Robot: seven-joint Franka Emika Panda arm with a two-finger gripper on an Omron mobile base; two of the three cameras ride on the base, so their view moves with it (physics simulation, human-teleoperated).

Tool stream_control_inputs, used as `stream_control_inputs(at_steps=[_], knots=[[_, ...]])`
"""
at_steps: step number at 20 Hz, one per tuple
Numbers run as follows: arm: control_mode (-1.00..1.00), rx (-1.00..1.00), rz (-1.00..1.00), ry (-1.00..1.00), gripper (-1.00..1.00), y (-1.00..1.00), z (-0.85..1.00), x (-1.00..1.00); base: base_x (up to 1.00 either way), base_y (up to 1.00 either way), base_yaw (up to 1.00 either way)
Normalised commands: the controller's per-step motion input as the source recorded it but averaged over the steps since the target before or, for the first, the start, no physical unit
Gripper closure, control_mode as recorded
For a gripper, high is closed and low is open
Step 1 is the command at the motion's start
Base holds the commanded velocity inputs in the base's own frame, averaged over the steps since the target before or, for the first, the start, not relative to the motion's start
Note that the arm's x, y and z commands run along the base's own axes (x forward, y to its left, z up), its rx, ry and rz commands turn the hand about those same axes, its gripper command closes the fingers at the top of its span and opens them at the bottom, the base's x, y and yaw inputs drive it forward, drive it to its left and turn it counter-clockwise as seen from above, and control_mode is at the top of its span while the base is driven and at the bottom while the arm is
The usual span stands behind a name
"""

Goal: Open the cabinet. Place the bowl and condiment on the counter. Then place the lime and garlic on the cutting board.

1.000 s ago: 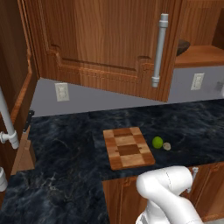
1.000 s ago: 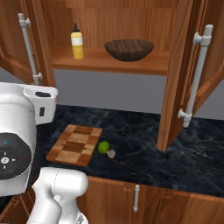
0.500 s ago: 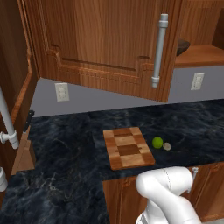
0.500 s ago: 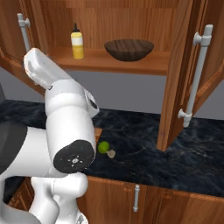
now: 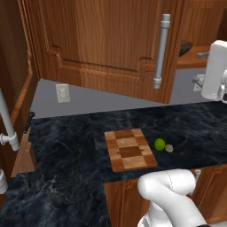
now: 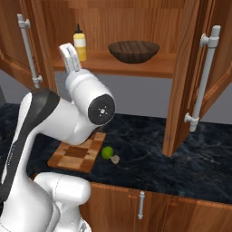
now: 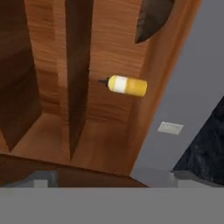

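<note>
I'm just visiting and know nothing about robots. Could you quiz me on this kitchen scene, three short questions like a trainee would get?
1. True or false: the cabinet doors are open.
2. Which two things stand on the cabinet shelf?
3. The lime lies: A) on the cutting board, B) on the counter beside it, C) in the bowl.

Key: 1 true. 2 the bowl and the condiment. 3 B, with the garlic next to it.
</note>
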Motion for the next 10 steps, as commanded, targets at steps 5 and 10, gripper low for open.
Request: stream_control_inputs(at_steps=[5,10], knots=[[-1.0,0.02,0.56,0.25,-1.0,0.74,0.0,0.58,0.0,0.0,0.0],[-1.0,-0.02,0.59,0.18,-1.0,1.0,0.0,0.05,0.0,0.0,0.0]])
